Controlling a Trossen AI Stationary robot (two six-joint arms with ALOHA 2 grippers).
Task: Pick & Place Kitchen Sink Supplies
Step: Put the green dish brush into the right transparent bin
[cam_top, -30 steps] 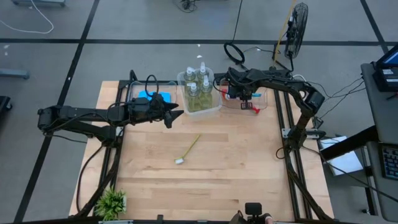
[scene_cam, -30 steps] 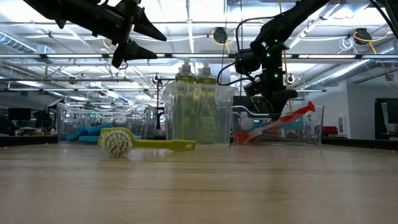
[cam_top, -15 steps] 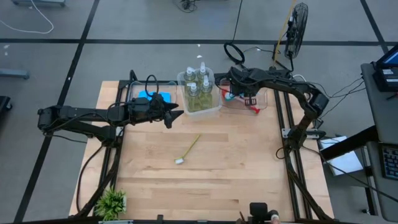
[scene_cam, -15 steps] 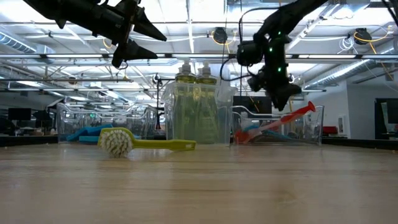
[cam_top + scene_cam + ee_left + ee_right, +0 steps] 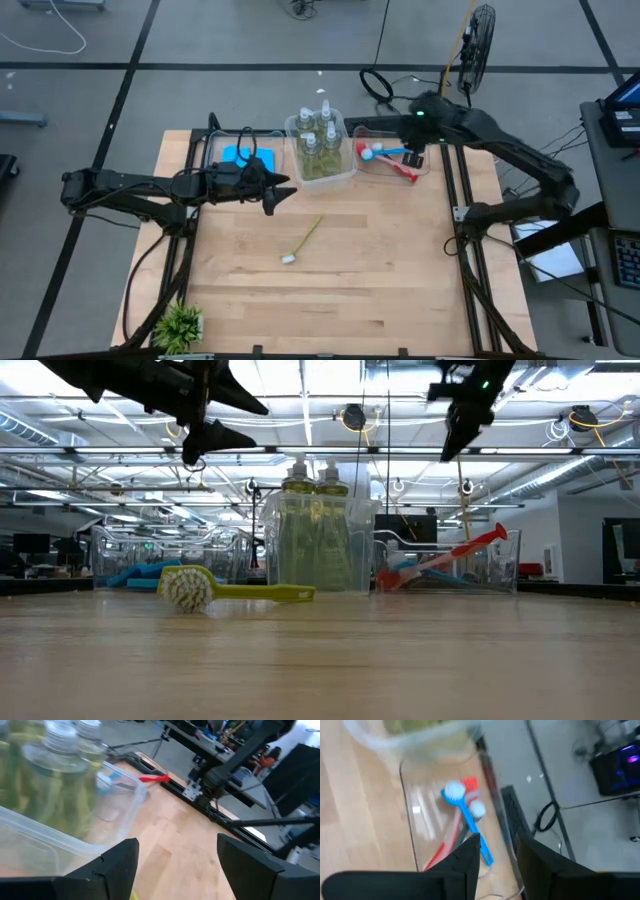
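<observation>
A: Lying flat near the middle of the pale wooden tabletop [image 5: 360,270] is a slim yellow-green long-handled brush [image 5: 303,240], its white bristle head toward the near edge. Nothing is touching it.

B: And the other supplies?

A: Four clear pump bottles of yellow-green liquid [image 5: 318,140] are seen upright in a clear rectangular plastic bin [image 5: 345,178] at the far side. Just beside it, a second clear plastic bin [image 5: 425,168] is seen with a red long-handled brush [image 5: 402,170] and a blue long-handled brush [image 5: 470,822] lying crossed inside. Blue rectangular sponges [image 5: 243,153] are seen on the other side of the bottle bin.

B: Where are the arms?

A: The left gripper [image 5: 283,190] is held in the air beside the bottle bin, above the tabletop; its fingers [image 5: 117,865] are seen apart, and nothing is between them. The right gripper [image 5: 412,155] is raised high above the brush bin; its fingers [image 5: 465,860] are seen slightly apart, with nothing clamped.

B: Anything else?

A: A small green potted plant [image 5: 180,325] is seen at the near left corner.
</observation>
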